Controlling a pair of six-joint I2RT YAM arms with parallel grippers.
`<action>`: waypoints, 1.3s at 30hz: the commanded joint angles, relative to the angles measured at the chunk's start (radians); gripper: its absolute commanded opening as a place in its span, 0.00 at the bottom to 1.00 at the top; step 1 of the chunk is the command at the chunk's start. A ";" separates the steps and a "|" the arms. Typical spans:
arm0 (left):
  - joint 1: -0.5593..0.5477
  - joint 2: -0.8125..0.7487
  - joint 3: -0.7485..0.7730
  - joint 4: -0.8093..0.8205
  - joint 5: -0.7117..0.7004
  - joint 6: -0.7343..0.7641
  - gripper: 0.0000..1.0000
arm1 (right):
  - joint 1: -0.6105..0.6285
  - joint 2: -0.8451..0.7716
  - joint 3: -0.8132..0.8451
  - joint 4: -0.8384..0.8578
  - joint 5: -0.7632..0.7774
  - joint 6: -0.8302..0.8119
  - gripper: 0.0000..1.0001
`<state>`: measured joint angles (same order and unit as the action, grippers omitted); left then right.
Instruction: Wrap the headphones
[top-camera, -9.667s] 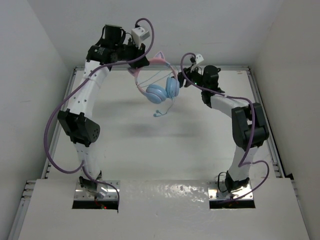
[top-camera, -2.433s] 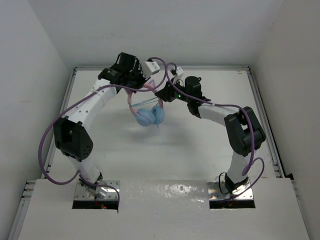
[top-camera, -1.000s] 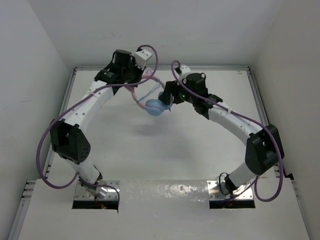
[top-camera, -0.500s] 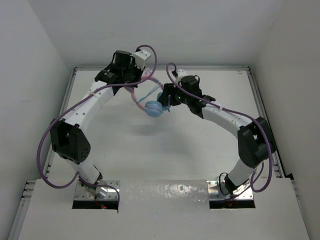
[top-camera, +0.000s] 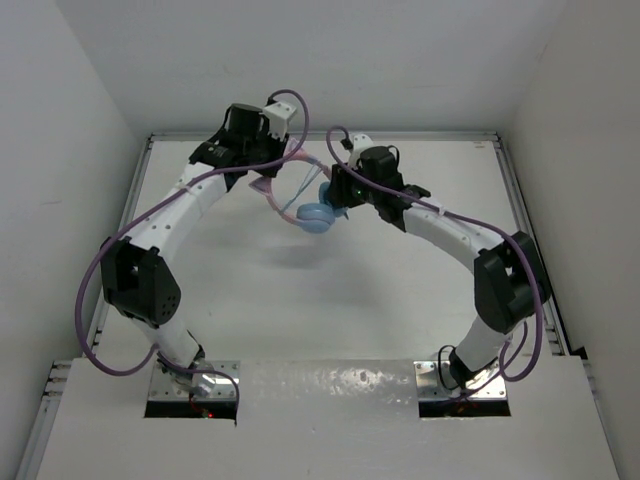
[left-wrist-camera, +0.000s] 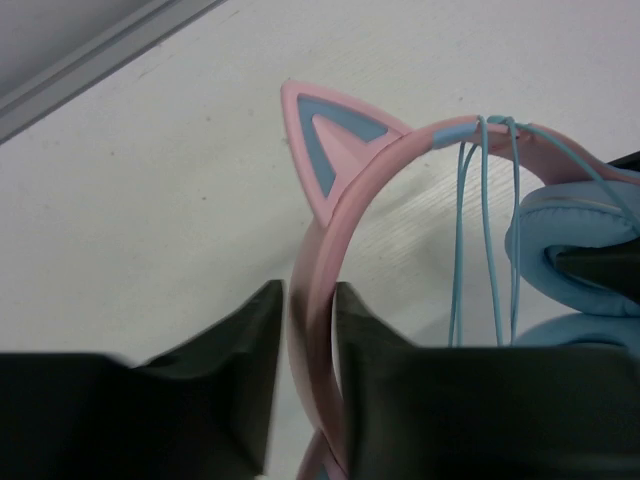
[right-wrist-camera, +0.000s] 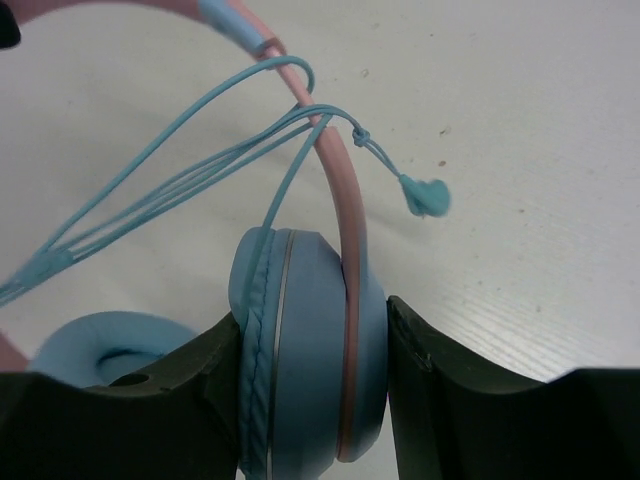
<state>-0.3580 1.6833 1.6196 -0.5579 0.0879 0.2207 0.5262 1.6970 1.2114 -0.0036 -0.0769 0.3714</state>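
Now left jaws narrow, pink headband (left-wrist-camera: 313, 300) of headphones (top-camera: 316, 216) pinched between; right jaws clamp blue ear cup (right-wrist-camera: 310, 340), cord (right-wrist-camera: 425, 195) ahead

A white desk (top-camera: 330, 310) with a faint wood grain fills the middle, a soft grey shadow (top-camera: 300, 262) lying on it. A pale metal rail (top-camera: 430, 134) frames its far and side edges. Plain white walls (top-camera: 420, 60) rise around it, and a glossy white board (top-camera: 330, 395) covers the near edge
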 joint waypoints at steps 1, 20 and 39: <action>0.002 -0.034 -0.001 0.078 0.049 -0.069 0.32 | 0.008 -0.059 0.074 -0.042 -0.003 -0.161 0.00; 0.091 -0.086 0.000 0.070 -0.001 -0.075 0.50 | -0.244 0.009 0.192 -0.231 -0.234 -0.459 0.00; 0.154 -0.131 -0.079 0.055 -0.051 -0.066 0.50 | -0.331 0.128 0.205 -0.207 -0.431 -0.457 0.00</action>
<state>-0.2169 1.5986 1.5421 -0.5209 0.0685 0.1528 0.2180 1.8191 1.3663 -0.3023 -0.4381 -0.1280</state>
